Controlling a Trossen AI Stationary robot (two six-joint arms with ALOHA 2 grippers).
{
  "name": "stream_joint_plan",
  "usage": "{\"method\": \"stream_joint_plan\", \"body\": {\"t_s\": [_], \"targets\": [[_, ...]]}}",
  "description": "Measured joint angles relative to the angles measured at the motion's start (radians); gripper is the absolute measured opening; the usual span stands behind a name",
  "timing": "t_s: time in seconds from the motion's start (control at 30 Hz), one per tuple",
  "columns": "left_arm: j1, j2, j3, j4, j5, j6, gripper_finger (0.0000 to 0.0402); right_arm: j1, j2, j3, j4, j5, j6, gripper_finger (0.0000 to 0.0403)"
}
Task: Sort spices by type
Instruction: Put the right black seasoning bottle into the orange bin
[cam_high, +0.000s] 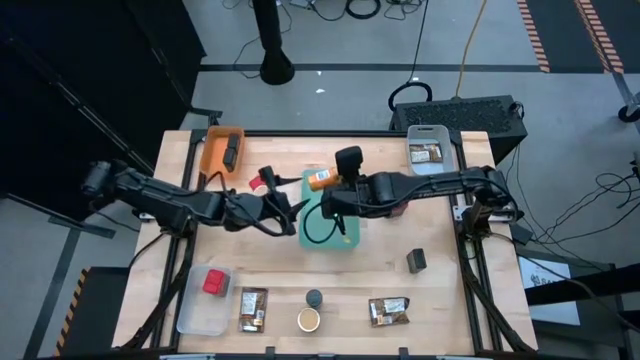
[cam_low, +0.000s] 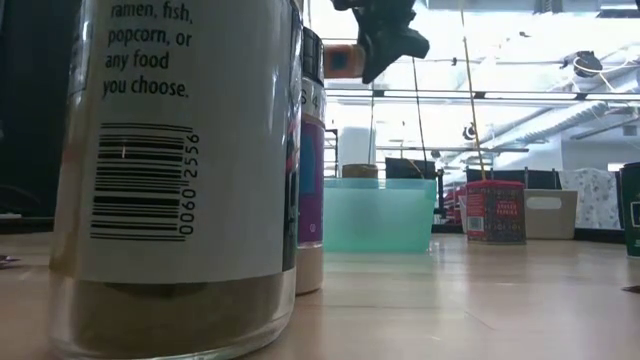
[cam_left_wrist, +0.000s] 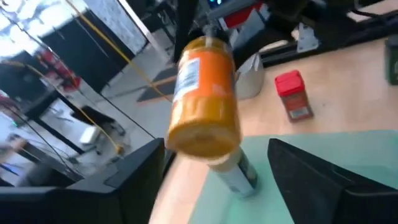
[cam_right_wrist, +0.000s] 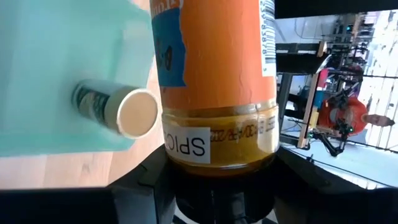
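The right gripper is clamped on an orange-labelled spice jar, held above the teal tray at the middle of the table. Another jar stands upright inside that tray. The left gripper, fingers spread and empty, sits just beside the tray's edge.

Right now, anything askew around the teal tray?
Yes. One cream-topped jar stands upright in the teal tray. The right gripper holds an orange-labelled jar sideways above the tray. No spill or damage is visible.
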Motion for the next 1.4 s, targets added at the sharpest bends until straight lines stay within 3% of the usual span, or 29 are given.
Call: {"method": "stream_joint_plan", "body": {"t_s": [0.17,0.47,0.67,0.87,1.03,1.23,1.4], "targets": [[0.019,0.06,0.0,0.118,0.0,0.094,0.0302,-0.016,0.0,0.0,0.013,-0.001,-0.022,0.0178],[0.09,0.069,0.0,0.137,0.022,0.087,0.0302,-0.017,0.003,0.0,0.024,-0.026,-0.017,0.0178],[0.117,0.069,0.0,0.117,0.201,0.087,0.0303,-0.015,0.003,0.0,0.066,-0.061,-0.022,0.0178],[0.123,0.068,0.0,0.127,0.194,0.09,0.0301,-0.01,0.003,0.0,0.076,-0.1,-0.02,0.0178],[0.122,0.068,0.0,0.106,0.201,0.092,0.0272,-0.006,0.004,0.0,0.09,-0.107,-0.019,0.0178],[0.12,0.068,0.0,0.107,0.202,0.092,0.0193,-0.007,0.004,0.0,0.093,-0.107,-0.017,0.0178],[0.12,0.068,0.0,0.105,0.202,0.085,0.0193,-0.007,0.004,0.0,0.091,-0.119,-0.007,0.0178]]}}
